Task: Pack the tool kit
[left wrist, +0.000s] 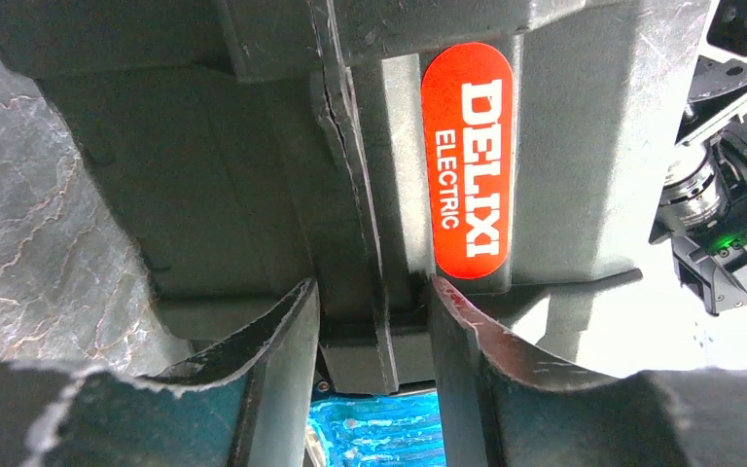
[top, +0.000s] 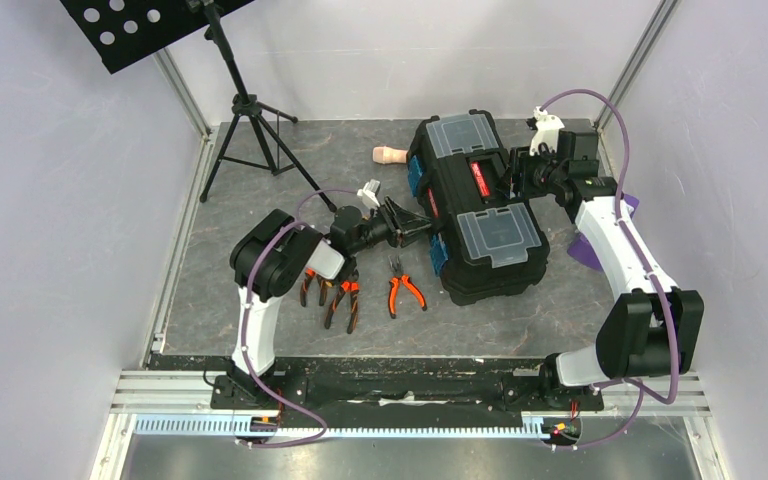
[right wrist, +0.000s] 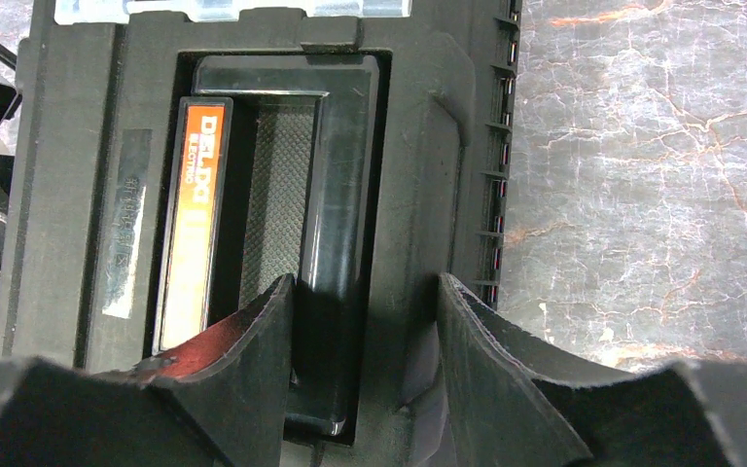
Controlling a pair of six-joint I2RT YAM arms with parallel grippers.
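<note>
Shut toolbox (top: 455,215) right of table (top: 260,200) centre; pliers (top: 403,290) loose beside it. Step: opening box. Now left gripper (left wrist: 374,292) astride front seam (left wrist: 345,146) by latch (left wrist: 379,436), right gripper (right wrist: 365,282) astride handle (right wrist: 336,214); both half apart, grip cannot tell. Next: free latch, raise lid (right wrist: 423,126)

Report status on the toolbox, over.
Left gripper astride toolbox front seam, right gripper astride handle, grips unconfirmed. Lid down, pliers loose on table. No obstruction seen.
</note>
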